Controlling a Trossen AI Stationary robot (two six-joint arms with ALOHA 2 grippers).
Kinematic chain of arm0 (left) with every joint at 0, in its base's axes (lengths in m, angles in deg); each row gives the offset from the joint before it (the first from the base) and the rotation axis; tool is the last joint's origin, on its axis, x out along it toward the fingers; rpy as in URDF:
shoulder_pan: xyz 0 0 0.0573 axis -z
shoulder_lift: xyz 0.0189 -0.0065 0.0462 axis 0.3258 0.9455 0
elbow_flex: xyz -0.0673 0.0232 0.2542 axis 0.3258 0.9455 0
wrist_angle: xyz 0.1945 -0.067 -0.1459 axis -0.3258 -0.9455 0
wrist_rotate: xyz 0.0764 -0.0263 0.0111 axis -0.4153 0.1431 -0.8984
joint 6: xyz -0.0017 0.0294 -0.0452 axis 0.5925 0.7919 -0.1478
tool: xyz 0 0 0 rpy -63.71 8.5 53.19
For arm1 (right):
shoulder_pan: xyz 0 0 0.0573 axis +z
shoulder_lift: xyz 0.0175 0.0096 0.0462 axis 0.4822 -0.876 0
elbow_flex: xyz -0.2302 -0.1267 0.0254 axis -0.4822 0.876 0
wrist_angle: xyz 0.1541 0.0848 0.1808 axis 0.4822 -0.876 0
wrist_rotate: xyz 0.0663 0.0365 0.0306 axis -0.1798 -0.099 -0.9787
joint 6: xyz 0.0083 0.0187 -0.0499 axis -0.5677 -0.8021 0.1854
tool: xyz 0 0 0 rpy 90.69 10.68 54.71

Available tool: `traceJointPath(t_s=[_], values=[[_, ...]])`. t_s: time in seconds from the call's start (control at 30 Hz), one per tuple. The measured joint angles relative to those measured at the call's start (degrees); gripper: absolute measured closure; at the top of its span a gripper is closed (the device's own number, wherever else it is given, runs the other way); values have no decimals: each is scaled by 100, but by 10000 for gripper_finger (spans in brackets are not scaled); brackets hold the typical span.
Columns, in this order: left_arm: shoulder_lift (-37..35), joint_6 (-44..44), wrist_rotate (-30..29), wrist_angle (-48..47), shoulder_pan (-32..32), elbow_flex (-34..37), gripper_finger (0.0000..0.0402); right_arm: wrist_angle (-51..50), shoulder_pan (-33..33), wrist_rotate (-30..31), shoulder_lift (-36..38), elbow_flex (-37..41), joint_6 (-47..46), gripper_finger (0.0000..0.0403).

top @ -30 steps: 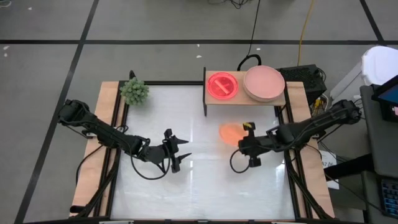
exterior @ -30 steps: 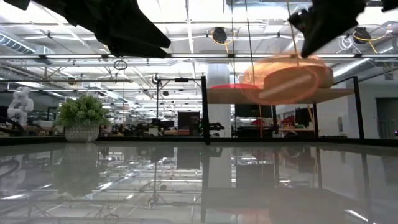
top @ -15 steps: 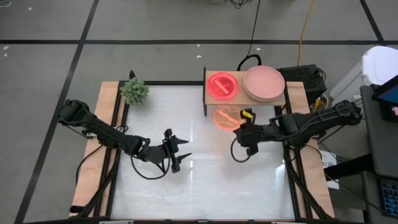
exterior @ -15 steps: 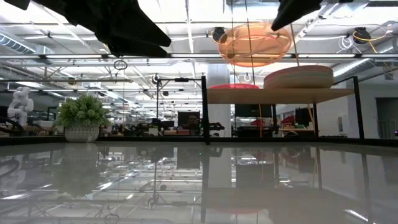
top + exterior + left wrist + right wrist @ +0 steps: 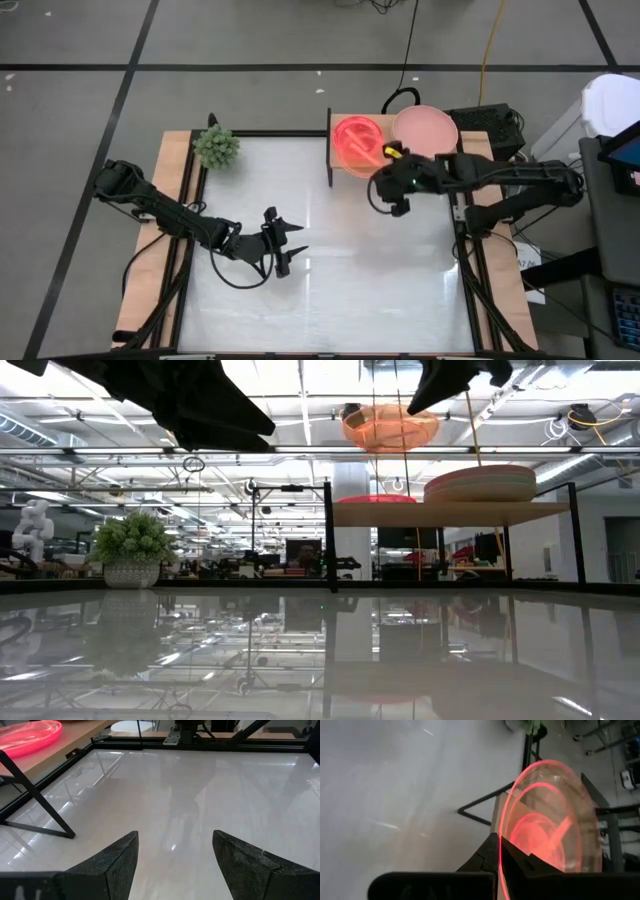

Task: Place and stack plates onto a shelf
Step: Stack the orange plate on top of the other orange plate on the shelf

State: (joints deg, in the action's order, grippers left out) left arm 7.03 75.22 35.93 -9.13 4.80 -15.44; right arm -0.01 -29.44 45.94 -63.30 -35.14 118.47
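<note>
My right gripper is shut on a translucent orange plate and holds it above the left half of the shelf. A neon pink plate lies flat on the shelf top right under it and shows through the orange plate in the high view. A stack of larger salmon-pink and beige plates rests on the shelf's right half. My left gripper is open and empty, well above the table's left half. My right gripper pinches the orange plate's rim between its two fingers, on the plate's side toward the table's right edge. The fingers come slanting down from the right. The plate is lifted clear and close to level, above the pink plate.
A small spiky green plant in a pot stands at the table's far left corner. The shelf's dark side supports stand on the table at its far edge. The white tabletop lies bare between the arms.
My right gripper has gone up and toward the table's far edge and a little left, carrying the orange plate from over the tabletop in front of the shelf to above the pink plate. The plate was tilted and now sits close to level.
</note>
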Motion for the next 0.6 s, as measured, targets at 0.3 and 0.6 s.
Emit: traceJointPath(t_s=[0.3,0.6], values=[[0,-4,-2,9,0,-1,142,458,-921,-653,-186,-7,727,403],[0,-46,-2,63,0,-1,142,637,-1729,-884,-628,-7,1086,403]])
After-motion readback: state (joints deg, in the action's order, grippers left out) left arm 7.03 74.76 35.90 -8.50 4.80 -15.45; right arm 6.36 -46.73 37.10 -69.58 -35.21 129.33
